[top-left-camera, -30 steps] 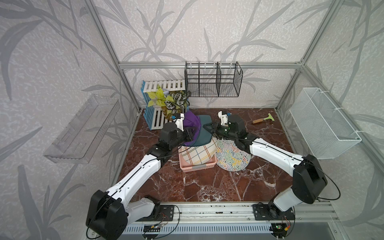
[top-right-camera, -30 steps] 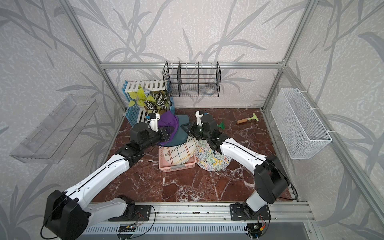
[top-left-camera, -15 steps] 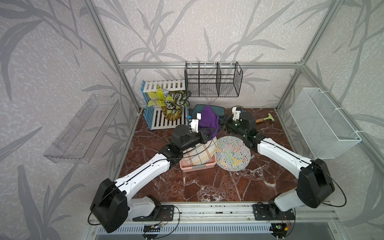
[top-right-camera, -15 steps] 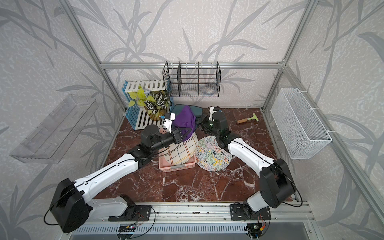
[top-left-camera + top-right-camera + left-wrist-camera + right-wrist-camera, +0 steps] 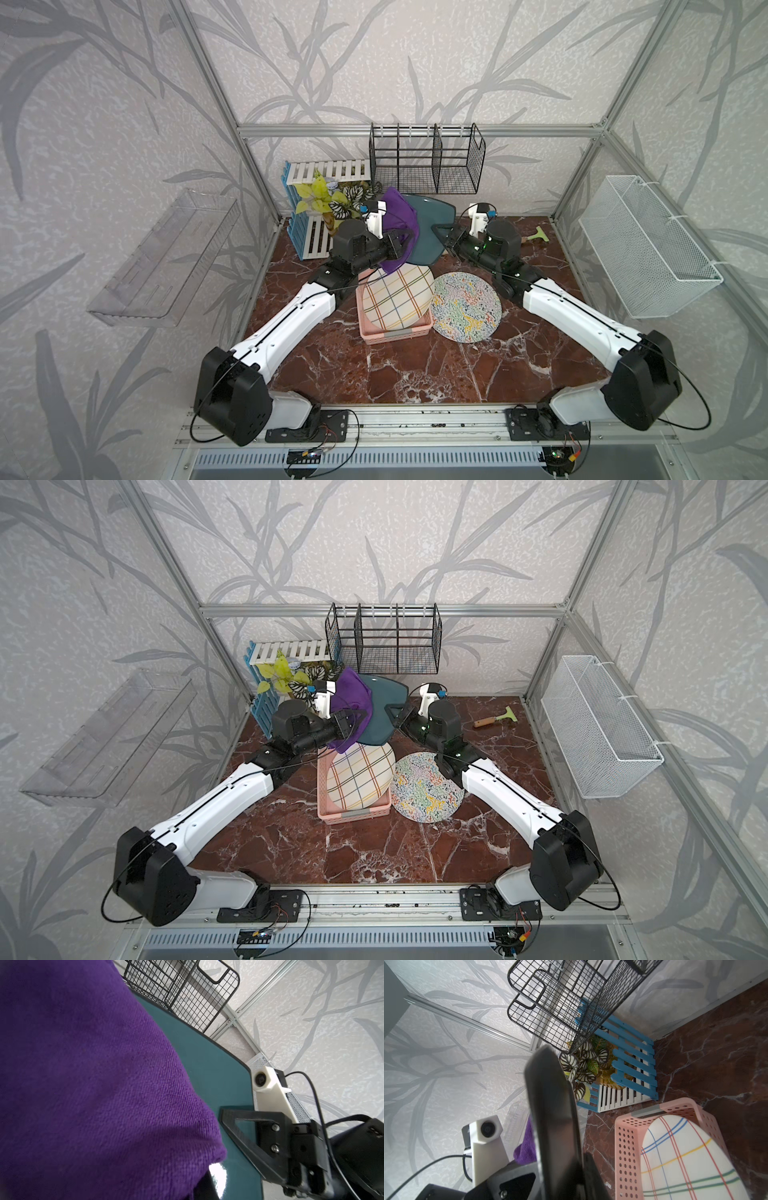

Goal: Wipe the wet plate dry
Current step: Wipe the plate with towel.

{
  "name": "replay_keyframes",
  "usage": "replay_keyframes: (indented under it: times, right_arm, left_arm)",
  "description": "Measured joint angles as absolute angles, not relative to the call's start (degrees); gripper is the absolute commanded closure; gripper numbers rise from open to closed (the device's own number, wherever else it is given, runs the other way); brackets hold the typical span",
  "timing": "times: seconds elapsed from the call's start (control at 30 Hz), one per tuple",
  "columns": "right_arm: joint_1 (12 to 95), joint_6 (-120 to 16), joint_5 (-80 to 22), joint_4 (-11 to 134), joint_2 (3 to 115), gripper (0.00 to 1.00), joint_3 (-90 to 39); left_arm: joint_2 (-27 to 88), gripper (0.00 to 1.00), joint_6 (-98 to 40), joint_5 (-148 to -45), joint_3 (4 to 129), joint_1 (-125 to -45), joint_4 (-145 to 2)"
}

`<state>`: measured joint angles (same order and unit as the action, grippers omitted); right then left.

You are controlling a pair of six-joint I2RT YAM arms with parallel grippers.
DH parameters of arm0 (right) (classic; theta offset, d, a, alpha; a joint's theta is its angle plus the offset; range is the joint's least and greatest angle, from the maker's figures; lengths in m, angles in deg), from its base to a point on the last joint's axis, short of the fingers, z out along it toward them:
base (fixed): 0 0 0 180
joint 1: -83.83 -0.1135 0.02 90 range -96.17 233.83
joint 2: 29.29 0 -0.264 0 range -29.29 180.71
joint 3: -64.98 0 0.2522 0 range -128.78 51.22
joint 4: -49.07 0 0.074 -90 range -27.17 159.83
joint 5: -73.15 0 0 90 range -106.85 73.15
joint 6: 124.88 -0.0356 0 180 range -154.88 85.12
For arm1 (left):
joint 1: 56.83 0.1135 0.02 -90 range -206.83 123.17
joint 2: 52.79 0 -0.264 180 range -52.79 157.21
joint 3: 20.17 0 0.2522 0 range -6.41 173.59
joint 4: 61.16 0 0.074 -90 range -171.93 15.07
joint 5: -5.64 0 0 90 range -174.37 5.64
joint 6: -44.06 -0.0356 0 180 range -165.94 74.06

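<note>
Hanging tilted in the air at twelve o'clock from the pink basket (image 5: 390,336), the teal plate (image 5: 428,216) is pinched at its three-o'clock rim by the right gripper (image 5: 444,237). The left gripper (image 5: 405,243), clamped on the purple cloth (image 5: 397,212), could lever the wet plate loose by pushing hard.

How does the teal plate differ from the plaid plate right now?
Teal plate is solid-coloured and squarish; plaid plate is cream with coloured lines and round. Teal plate is held up by the right gripper, purple cloth against it; plaid plate leans in the pink basket, untouched. Both are tilted, not flat.
</note>
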<state>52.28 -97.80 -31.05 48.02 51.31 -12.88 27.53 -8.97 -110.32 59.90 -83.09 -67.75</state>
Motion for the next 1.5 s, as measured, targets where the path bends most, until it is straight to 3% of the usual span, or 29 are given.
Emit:
replay_keyframes:
  times: [0.2,0.3,0.43,0.57,0.7,0.83,0.93,1.13,1.37,1.5]
  right_arm:
    - [50.6,-95.5,-37.8,54.3,49.2,1.0,-12.2]
    - [50.3,-95.6,-40.1,54.1,49.2,1.0,-12.2]
    - [50.0,-95.6,-40.0,54.1,48.5,1.0,-11.7]
    - [51.0,-95.8,-38.0,56.1,46.1,1.0,-10.7]
    - [53.3,-97.3,-37.9,56.3,44.3,1.0,-9.1]
    - [55.8,-99.4,-38.8,56.2,42.7,1.0,-6.6]
    - [57.1,-99.3,-38.7,55.7,42.8,1.0,-6.6]
    - [58.1,-100.9,-38.2,54.7,42.8,1.0,-6.6]
    - [57.8,-100.4,-38.0,53.4,42.7,1.0,-6.6]
    - [57.9,-100.8,-38.0,52.3,42.0,1.0,-6.6]
  left_arm:
    - [32.9,1.0,-15.8,-111.2,66.9,-88.9,-67.4]
    - [31.9,1.0,-15.1,-110.8,66.5,-88.2,-67.0]
    - [31.8,1.0,-15.5,-111.7,66.4,-85.8,-66.8]
    - [34.7,1.0,-18.8,-112.7,70.5,-89.2,-69.5]
    - [33.1,1.0,-18.1,-113.1,65.8,-90.9,-65.4]
    - [28.1,1.0,-15.3,-112.4,57.8,-86.9,-64.7]
    - [28.2,1.0,-16.5,-112.0,58.6,-86.8,-66.5]
    - [30.8,1.0,-19.6,-111.7,62.2,-96.7,-67.3]
    - [25.4,1.0,-16.1,-113.0,56.1,-88.8,-62.7]
    - [28.3,1.0,-20.1,-114.1,61.0,-93.5,-65.7]
